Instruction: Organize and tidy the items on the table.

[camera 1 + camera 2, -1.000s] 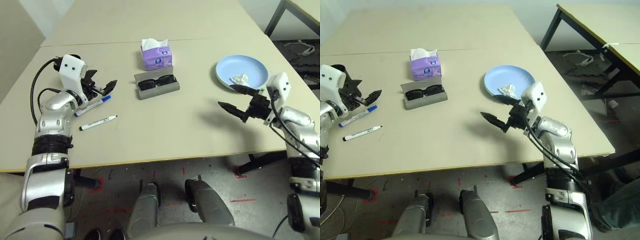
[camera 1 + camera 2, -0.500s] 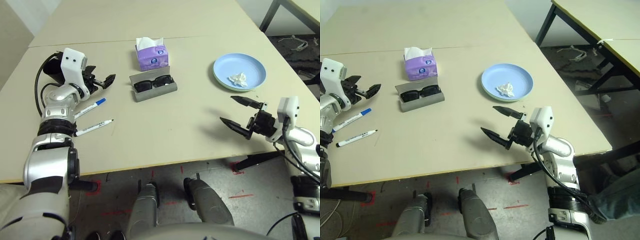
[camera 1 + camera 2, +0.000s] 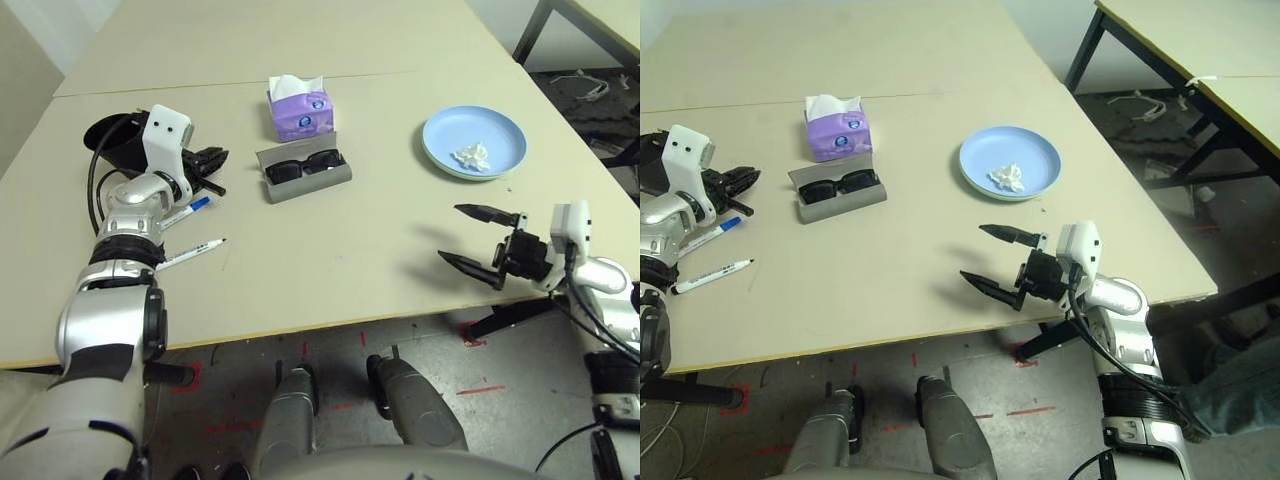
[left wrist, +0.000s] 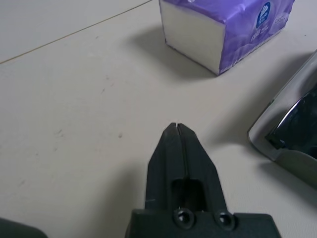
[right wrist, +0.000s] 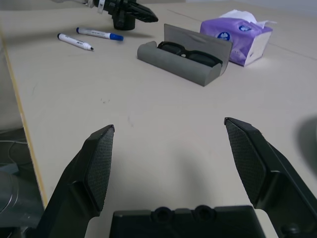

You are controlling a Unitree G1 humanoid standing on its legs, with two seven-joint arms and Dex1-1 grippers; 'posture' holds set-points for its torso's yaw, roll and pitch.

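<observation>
Black sunglasses [image 3: 304, 166] — in grey case [image 3: 313, 185]

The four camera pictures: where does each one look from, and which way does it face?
Left eye: on the head, facing forward and down at the table; both forearms show.
Right eye: the head's other eye, same direction; both arms show again.
Left wrist: on the left arm, looking along its closed gripper toward the tissue box.
Right wrist: on the right arm, looking between its open gripper's fingers across the table; the left gripper appears beyond.
Both wrist views share the tissue box and glasses case.
</observation>
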